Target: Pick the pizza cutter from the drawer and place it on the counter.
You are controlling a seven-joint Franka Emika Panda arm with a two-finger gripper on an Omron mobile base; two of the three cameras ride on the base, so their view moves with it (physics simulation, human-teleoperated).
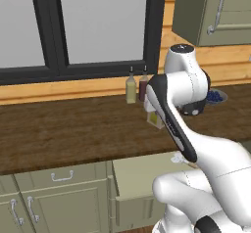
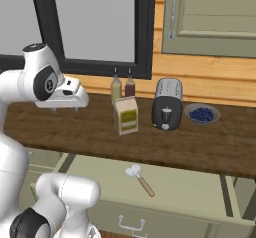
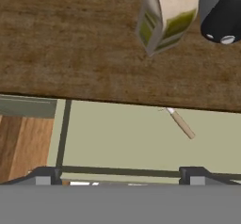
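Tan wooden-handled pizza cutter (image 2: 139, 178), round silver wheel, flat in smooth olive drawer (image 2: 200, 192).

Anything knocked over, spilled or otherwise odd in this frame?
Nothing stands out. The pizza cutter lies flat in the open drawer; the carton, toaster and both bottles stand upright on the counter.

My white arm (image 1: 186, 129) crosses the dark brown wood-plank counter (image 1: 63, 129), hiding much of the open sage-green drawer (image 1: 137, 171); two slim bottles (image 1: 131, 89) stand behind.
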